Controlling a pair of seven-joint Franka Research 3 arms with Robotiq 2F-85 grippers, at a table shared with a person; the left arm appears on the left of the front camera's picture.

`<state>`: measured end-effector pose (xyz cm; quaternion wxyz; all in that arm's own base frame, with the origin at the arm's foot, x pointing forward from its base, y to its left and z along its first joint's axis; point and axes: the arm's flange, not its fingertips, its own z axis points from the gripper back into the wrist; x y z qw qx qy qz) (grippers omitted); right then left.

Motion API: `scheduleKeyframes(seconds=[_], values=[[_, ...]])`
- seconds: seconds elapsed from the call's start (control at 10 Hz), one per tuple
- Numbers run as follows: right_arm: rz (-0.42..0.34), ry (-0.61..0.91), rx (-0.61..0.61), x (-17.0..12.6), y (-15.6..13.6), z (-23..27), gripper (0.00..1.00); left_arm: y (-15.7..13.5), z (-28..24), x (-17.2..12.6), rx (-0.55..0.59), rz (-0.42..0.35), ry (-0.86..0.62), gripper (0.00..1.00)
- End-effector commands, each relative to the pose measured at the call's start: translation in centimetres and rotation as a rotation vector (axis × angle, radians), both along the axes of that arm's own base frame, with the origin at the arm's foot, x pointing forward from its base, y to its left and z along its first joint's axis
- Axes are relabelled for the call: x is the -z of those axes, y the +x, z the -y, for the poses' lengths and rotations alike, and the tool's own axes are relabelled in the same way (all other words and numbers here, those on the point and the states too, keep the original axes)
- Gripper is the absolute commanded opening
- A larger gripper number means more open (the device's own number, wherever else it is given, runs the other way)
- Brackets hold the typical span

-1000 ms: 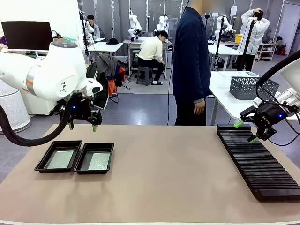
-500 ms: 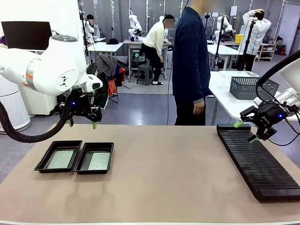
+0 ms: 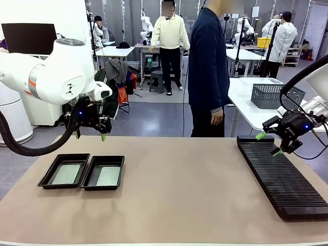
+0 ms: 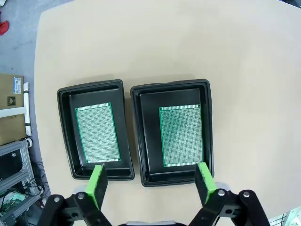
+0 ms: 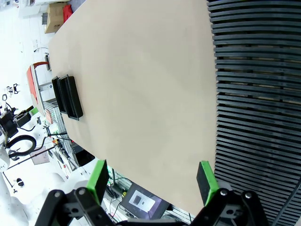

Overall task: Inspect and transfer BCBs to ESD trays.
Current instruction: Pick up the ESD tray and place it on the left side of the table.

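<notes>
Two BCBs lie flat, one in each of the two ESD trays (image 3: pixel 82 171) that sit side by side, rims slightly apart, on the robot's left part of the table (image 3: pixel 179 195): one board (image 4: pixel 97 133) in one tray, the other board (image 4: pixel 181 135) in its neighbour. The left gripper (image 3: pixel 89 136) hangs above the trays, jaws spread and empty. The right gripper (image 3: pixel 269 144) hovers released over the far end of the long black slotted rack (image 3: pixel 279 177). A person (image 3: pixel 209 66) stands beyond the table.

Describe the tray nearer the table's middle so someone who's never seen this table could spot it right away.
On the tan table, look to the robot's left, below the left arm's open fingers. Two black trays sit side by side, each holding a green board. Yours is the right-hand tray, nearer the table's middle and the long ribbed rack.
</notes>
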<state>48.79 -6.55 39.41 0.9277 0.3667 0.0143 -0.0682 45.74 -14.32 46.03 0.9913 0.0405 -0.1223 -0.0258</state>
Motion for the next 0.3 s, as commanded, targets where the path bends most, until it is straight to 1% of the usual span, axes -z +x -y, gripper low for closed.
scheduleKeyframes(seconds=[0.0,0.2], values=[[-0.001,-0.013,0.028,-0.05,-0.21,-0.26,1.0,-0.11,-0.02,0.4,-0.004,0.006,-0.003,0.98],[-0.001,-0.013,0.028,-0.05,-0.21,-0.26,1.0,-0.11,-0.02,0.4,-0.004,0.006,-0.003,0.98]])
